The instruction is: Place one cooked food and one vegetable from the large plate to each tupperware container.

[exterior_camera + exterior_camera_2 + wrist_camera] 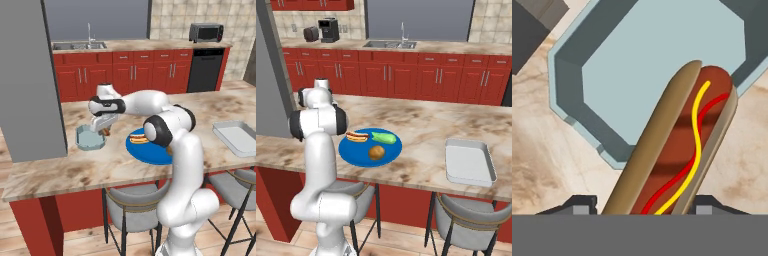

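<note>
Matt plastic-looking small tub [662,60] and glossy blue plate [358,152] sit on a polished, marble-patterned counter [426,125].

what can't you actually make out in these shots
- Tool's fingertips: hand view, cut off by the bottom edge; hot dog covers the gap between them.
- Small container: left base view, tool partly covers it.
- Blue plate: left base view, right part hidden behind the arm.
- Large container: left base view, cut off at the right edge.
</note>
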Motion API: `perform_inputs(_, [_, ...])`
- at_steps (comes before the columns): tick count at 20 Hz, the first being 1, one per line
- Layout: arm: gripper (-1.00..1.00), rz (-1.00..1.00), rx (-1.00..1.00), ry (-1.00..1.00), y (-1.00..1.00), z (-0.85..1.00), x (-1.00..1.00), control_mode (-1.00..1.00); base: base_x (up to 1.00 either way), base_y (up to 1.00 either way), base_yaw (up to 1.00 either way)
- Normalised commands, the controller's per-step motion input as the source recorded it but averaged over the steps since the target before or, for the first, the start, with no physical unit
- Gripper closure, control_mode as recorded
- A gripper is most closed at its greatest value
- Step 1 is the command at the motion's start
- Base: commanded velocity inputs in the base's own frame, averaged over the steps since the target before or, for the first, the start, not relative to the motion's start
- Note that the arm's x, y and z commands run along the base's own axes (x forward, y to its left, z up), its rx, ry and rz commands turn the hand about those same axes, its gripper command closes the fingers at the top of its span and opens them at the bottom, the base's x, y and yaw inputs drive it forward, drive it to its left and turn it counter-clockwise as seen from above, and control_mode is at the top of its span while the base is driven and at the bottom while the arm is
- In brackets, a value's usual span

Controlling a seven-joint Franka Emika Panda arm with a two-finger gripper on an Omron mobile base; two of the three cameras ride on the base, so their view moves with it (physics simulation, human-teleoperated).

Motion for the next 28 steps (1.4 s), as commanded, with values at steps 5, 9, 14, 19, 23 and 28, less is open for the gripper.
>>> perform_inputs(5, [1.00,-0.01,-0.01,0.00,0.12,0.00,0.24,-1.00,0.00,0.00,0.00])
perform_inputs(9, [1.00,-0.05,-0.02,0.00,0.01,-0.03,0.13,-1.00,0.00,0.00,0.00])
perform_inputs(14, [1.00,-0.21,0.00,0.00,0.00,-0.05,0.01,-1.00,0.00,0.00,0.00])
perform_inputs(19, [1.00,-0.29,0.00,0.00,0.07,0.00,0.00,-1.00,0.00,0.00,0.00])
perform_inputs(23, [1.00,-0.18,0.00,0.00,0.19,-0.01,0.01,-1.00,0.00,0.00,0.00])
perform_inputs(28, [1.00,-0.06,-0.01,0.00,0.25,-0.10,0.14,-1.00,0.00,0.00,0.00])
